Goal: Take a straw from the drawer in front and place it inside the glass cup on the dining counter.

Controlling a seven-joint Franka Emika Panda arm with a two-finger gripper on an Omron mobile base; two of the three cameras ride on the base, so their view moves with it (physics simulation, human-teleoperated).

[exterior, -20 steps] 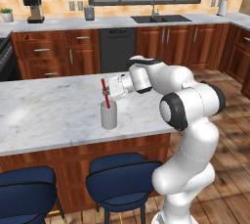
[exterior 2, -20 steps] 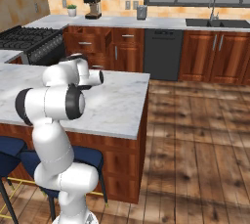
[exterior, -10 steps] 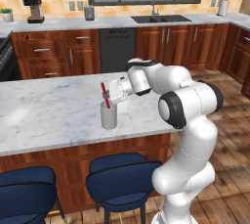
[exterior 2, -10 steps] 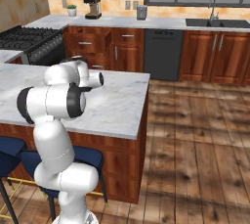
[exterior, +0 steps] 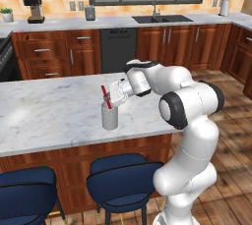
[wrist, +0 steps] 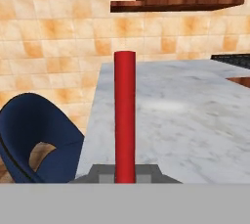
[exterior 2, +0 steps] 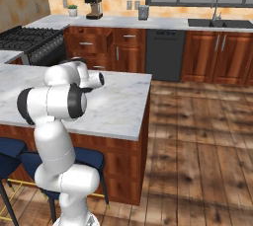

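A: Where's the straw (exterior: pixel 106 95)?

B: Middle of the picture, tip in the glass cup (exterior: pixel 110 117). The gripper (exterior: pixel 111 97) pinches it tight.

A: Trouble?

B: Maybe (it leans). A sideways pull could tip the cup.

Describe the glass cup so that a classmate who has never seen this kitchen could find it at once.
Start at the dining counter, the marble island above the blue stools. The glass cup stands near its front edge: a grey handleless tumbler with a red straw poking out.
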